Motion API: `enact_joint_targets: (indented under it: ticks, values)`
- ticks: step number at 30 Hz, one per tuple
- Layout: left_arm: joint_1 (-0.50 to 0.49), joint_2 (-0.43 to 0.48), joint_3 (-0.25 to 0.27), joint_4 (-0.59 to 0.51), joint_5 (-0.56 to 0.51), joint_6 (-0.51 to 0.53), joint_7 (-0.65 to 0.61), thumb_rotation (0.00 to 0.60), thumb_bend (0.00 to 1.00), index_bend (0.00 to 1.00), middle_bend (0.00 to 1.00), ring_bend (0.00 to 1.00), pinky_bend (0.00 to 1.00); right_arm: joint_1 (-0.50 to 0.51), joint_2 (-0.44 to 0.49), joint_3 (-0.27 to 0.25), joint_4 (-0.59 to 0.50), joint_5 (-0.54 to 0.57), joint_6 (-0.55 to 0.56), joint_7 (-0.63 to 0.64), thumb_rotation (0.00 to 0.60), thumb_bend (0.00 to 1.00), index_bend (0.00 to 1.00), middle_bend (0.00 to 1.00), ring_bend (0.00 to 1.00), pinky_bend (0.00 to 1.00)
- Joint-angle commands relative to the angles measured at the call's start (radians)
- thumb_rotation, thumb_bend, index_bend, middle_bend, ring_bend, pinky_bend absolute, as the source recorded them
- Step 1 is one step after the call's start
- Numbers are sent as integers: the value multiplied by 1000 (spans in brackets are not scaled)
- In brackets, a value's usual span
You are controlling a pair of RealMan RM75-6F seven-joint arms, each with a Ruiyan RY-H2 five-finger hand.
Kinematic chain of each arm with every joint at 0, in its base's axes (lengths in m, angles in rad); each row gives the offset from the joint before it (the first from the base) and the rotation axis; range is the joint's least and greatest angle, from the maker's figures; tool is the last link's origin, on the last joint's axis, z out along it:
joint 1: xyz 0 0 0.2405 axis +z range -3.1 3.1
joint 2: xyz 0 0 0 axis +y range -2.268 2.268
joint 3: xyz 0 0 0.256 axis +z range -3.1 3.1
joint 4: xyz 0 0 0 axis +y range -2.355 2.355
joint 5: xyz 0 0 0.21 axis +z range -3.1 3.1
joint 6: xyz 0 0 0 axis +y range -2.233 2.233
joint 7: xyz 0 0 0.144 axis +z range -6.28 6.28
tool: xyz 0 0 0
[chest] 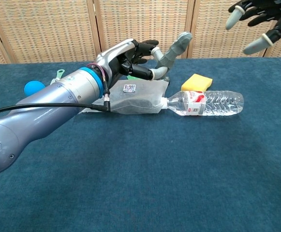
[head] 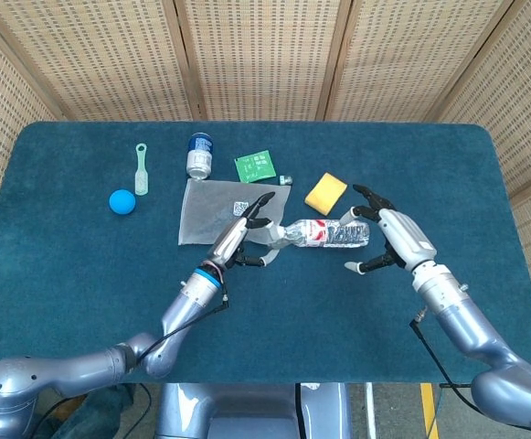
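We note the left hand (head: 245,234) raised above the surface (head: 64,302), fingers spread apart and holding a grey-green object, poised over the near right corner of the grey pouch (head: 212,208) and just short of the capped neck of the clear water bottle (head: 327,232). In the chest view the same hand (chest: 139,59) hangs clear of the pouch (chest: 130,99), the held object sticking up from between thumb and finger. The right hand (head: 395,236) is empty, fingers fanned wide, hovering just beyond the bottle's base end; in the chest view it (chest: 258,19) sits high in the top right corner, well above the bottle (chest: 205,103). The bottle lies on its side near the middle of the surface, neck touching the pouch, base pointing toward the right edge. Just behind it lies a yellow sponge (head: 325,193). Toward the far edge we see a green card (head: 255,165) and a small blue-capped bottle (head: 199,155); further toward the left edge, a pale green spoon-like tool (head: 142,168) and a blue ball (head: 122,201).
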Motion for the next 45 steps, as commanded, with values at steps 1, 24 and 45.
enact_joint_targets:
  ticks: [1, 24, 45]
  values:
    - [-4, -11, -1, 11, -5, 4, -1, 600, 451, 784, 0, 0, 0, 46, -45, -8, -6, 67, 1, -86, 600, 170, 437, 0, 0, 0]
    - [-23, -48, 1, 17, -31, -13, 8, 600, 451, 785, 0, 0, 0, 182, -168, -3, 9, 293, 79, -271, 600, 298, 497, 0, 0, 0]
    - [-33, -62, -11, -4, -58, -28, 26, 600, 451, 785, 0, 0, 0, 195, -176, -4, -5, 323, 90, -295, 600, 361, 530, 0, 0, 0]
